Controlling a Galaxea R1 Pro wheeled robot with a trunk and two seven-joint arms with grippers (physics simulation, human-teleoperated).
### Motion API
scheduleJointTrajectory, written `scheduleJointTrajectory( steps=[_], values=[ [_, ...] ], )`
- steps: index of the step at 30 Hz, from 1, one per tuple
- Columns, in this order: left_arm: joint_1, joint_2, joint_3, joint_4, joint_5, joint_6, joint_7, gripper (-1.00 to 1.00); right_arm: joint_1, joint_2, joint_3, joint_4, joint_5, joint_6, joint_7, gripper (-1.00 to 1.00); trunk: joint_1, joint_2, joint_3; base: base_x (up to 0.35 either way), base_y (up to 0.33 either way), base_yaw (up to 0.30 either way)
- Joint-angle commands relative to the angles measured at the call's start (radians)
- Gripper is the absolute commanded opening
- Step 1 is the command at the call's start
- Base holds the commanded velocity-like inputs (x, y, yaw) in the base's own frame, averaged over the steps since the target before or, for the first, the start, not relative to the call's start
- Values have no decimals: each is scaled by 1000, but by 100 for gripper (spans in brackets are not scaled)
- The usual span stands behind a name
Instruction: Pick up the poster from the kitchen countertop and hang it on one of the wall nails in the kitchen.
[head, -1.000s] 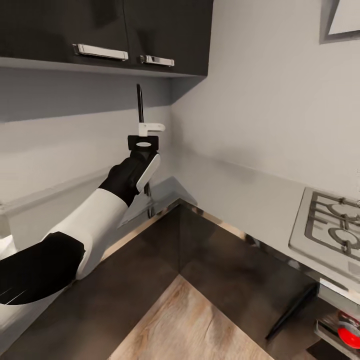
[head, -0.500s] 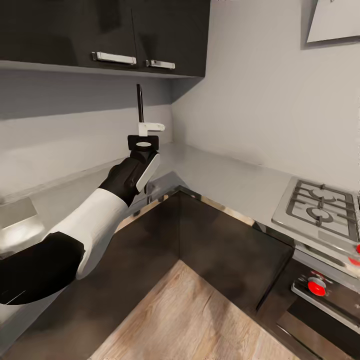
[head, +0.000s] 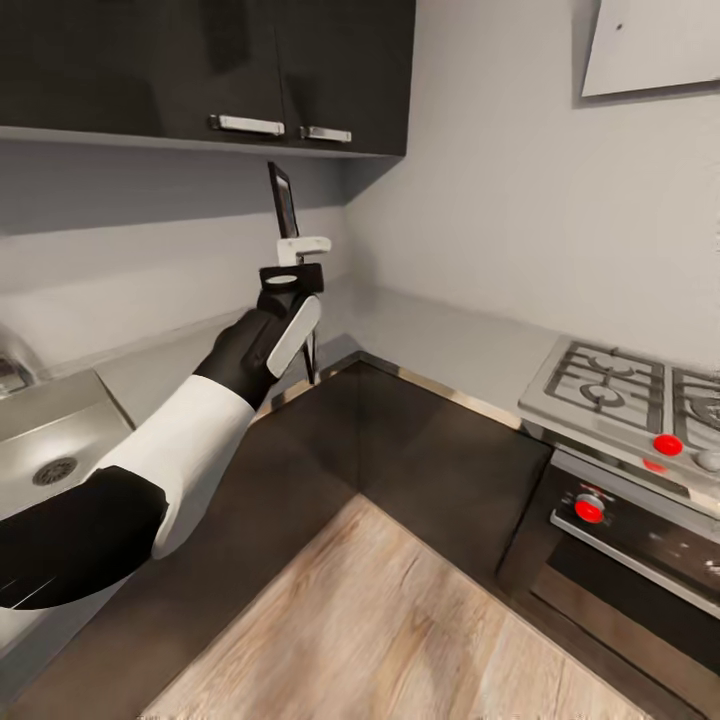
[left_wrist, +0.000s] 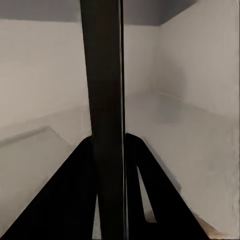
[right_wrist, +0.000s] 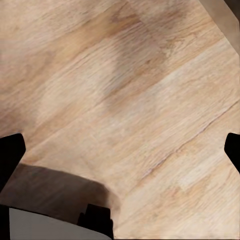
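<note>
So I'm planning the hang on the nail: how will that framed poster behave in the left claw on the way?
The poster probably stays stiff: it stands straight and upright in the left claw, with no sag. It seems light, since a pinch near its middle carries it. Gripped there, it might pivot or slip if it bumps the wall.

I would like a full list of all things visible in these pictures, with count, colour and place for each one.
poster: one, black frame seen nearly edge-on, upright in left gripper
kitchen countertop: one, grey, L-shaped along both walls
upper cabinets: two doors, black, silver handles, above countertop
sink: one, steel, left end of countertop
gas hob: one, steel, right side
oven knobs: red, below hob
floor: light wood
left gripper: shut on poster
right gripper: dark fingertips wide apart over floor
</note>
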Motion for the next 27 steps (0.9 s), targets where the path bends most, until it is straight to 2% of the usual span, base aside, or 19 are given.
scheduleJointTrajectory(
  steps=[1,4,10,12,17,20,21,22,23,26,27],
  values=[
    [-1,0,-2,-4,11,4,9,-100,0,-1,2,0,4,-2,0,100,-1,-1,-1,-340,0,0],
    [-1,0,-3,-18,32,4,8,-100,0,-1,2,0,4,-2,0,100,-1,-1,-1,-340,0,0],
    [0,0,-4,-49,40,5,6,-100,0,-1,2,0,4,-2,0,100,-1,-1,-1,-340,0,0],
    [2,0,-6,-89,46,9,3,-100,0,-1,2,0,4,-2,0,100,-1,-1,-1,-340,0,0],
    [5,0,-15,-167,93,13,-1,-100,0,-1,2,0,4,-2,0,100,-1,-1,-1,-340,0,0],
    [8,0,-74,-221,130,21,-3,-100,0,-1,2,0,4,-2,0,100,-1,-1,-1,-339,0,0],
    [9,0,-153,-271,209,46,-3,-100,0,0,2,0,4,-2,0,100,-1,-1,-1,-339,0,0],
    [9,0,-170,-283,230,49,-3,-100,0,-1,2,0,4,-2,0,100,-1,-1,-1,-339,0,0],
    [9,0,-204,-305,274,53,-3,-100,0,-1,2,0,4,-2,0,100,-1,-1,-1,-339,0,0],
    [9,0,-258,-343,348,57,-3,-100,0,-1,2,0,4,-2,0,100,-1,-1,-1,-339,0,0],
    [9,0,-289,-366,390,59,-3,-100,0,-1,2,0,4,-2,0,100,-1,-1,-1,-339,0,0]
  ],
)
